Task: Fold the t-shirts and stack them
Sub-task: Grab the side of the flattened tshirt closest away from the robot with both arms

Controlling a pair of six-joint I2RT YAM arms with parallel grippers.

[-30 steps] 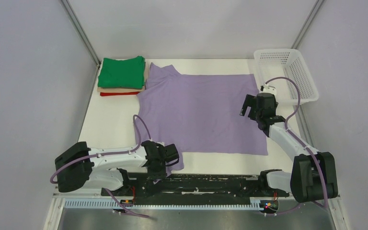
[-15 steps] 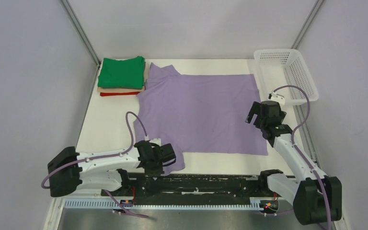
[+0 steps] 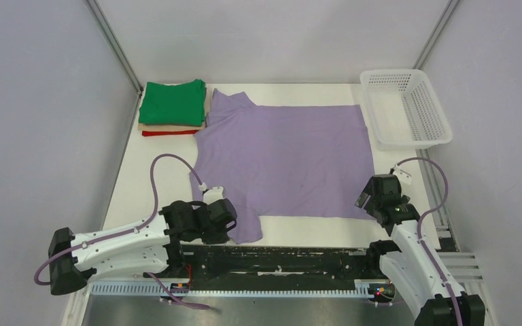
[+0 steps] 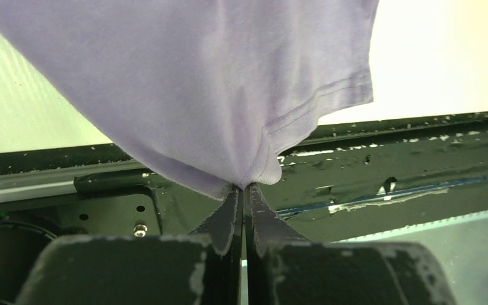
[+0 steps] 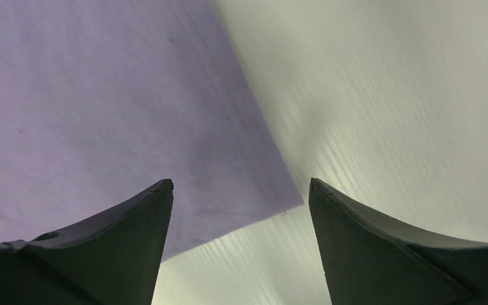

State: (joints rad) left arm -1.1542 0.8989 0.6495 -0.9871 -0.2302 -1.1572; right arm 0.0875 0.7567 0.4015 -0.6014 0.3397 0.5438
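A lavender t-shirt [image 3: 282, 159] lies spread flat on the white table. My left gripper [image 3: 231, 227] is shut on the shirt's near-left sleeve [image 4: 248, 127], pinching the cloth at the hem just above the black rail. My right gripper [image 3: 370, 202] is open and empty over the shirt's near-right corner [image 5: 254, 190]; the corner lies flat between its fingertips. A stack of folded t-shirts sits at the far left: green [image 3: 173, 102] on top, tan [image 3: 171, 126] under it, red [image 3: 168, 132] at the bottom.
A white mesh basket [image 3: 408, 109] stands at the far right corner. A black rail [image 3: 285, 258] runs along the near table edge. Metal frame posts rise at both back corners.
My right gripper drew back from beside the basket toward the near edge, to the shirt's near-right corner. My left gripper closed on the sleeve and rose a little.
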